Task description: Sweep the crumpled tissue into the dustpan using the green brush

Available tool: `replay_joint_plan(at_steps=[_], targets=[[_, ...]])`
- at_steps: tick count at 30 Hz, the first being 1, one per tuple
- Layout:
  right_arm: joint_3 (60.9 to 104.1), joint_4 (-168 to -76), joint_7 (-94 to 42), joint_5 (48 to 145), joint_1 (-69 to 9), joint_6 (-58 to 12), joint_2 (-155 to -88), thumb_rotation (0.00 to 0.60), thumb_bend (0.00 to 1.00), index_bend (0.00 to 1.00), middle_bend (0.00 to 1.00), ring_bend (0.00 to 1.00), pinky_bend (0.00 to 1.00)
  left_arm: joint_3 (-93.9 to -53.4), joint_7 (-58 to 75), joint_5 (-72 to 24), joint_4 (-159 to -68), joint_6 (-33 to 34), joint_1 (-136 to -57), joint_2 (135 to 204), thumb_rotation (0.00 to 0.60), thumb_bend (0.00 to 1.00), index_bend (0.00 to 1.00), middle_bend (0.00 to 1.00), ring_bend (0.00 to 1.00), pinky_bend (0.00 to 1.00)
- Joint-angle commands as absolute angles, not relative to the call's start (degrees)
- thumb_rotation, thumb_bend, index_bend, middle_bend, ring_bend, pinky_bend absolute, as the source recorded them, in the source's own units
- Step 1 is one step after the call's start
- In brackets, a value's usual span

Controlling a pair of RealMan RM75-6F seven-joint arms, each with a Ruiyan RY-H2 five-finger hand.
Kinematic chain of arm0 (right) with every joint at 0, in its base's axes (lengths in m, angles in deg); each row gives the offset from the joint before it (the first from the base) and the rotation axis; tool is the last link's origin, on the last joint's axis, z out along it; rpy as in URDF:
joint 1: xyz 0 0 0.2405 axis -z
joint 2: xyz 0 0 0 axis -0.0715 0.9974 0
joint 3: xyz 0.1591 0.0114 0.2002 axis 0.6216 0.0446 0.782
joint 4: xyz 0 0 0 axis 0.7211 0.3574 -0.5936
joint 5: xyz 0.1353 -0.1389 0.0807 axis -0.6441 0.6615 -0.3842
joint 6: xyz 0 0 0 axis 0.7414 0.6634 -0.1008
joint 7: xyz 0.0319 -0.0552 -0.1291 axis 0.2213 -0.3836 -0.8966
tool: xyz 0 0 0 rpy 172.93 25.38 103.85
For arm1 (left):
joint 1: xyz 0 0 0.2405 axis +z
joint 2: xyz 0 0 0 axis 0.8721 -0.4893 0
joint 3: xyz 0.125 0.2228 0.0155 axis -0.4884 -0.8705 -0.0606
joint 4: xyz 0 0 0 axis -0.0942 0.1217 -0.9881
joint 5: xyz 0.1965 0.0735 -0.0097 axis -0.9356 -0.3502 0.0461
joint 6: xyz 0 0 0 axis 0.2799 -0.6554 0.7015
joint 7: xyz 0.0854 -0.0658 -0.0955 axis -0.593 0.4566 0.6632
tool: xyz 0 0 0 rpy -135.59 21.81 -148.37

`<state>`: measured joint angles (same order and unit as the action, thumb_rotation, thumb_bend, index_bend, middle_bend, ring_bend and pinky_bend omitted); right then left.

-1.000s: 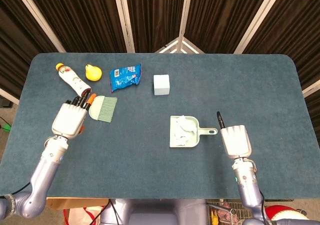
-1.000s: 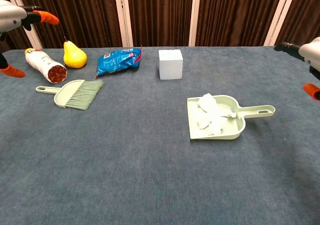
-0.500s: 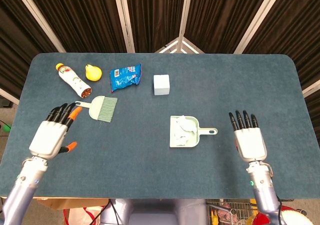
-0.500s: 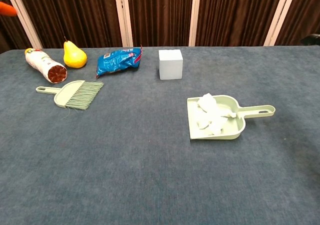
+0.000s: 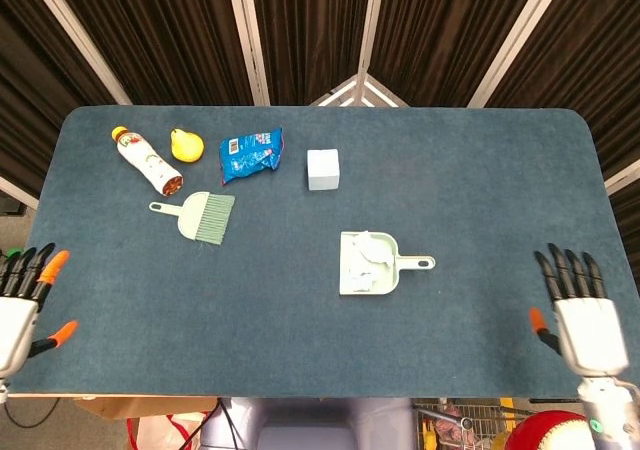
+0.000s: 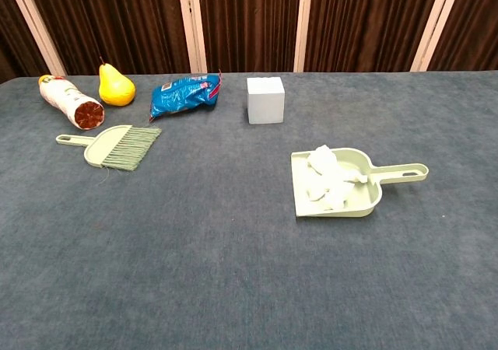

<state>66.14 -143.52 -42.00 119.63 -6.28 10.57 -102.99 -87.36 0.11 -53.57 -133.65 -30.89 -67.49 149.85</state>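
Observation:
The crumpled white tissue [image 5: 366,256] [image 6: 327,176] lies inside the pale green dustpan [image 5: 348,283] [image 6: 366,204], whose handle points right. The green brush [image 5: 198,215] [image 6: 114,145] lies flat on the table to the left, handle pointing left. My left hand [image 5: 22,304] is at the head view's far left edge, fingers spread, holding nothing. My right hand [image 5: 580,318] is at the far right near the table's front edge, fingers spread and empty. Neither hand shows in the chest view.
Along the back left of the blue table [image 5: 300,350] lie a white bottle [image 5: 147,160] [image 6: 68,104], a yellow pear [image 5: 185,145] [image 6: 114,85] and a blue snack bag [image 5: 250,153] [image 6: 185,93]. A white cube [image 5: 323,169] [image 6: 265,99] stands behind the dustpan.
Both hands have drawn back and outward, the left away from the brush, the right away from the dustpan handle. Brush, dustpan and tissue have stayed in place.

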Motion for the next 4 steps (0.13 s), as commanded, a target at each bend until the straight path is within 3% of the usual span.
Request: replay_joint_plan(at_steps=[1,4], targets=[[64.6,-139.6,-37.3,121.8,-2.4,12.6,-101.5,0.600,0.38,0.00,0.00,0.00,0.00,-87.1,2.5,-52.3,-129.6,-32.5,-64.7,151.1,0.600,0.00,0.00,0.00,0.00,0.02],[65.3,-138.6,-37.2,122.5,-2.0,12.0,-101.8,0.600,0.38,0.00,0.00,0.00,0.00,-85.9,4.6,-51.5,-129.4,-32.4,-64.3,150.9,0.600,0.00,0.00,0.00,0.00,0.02]])
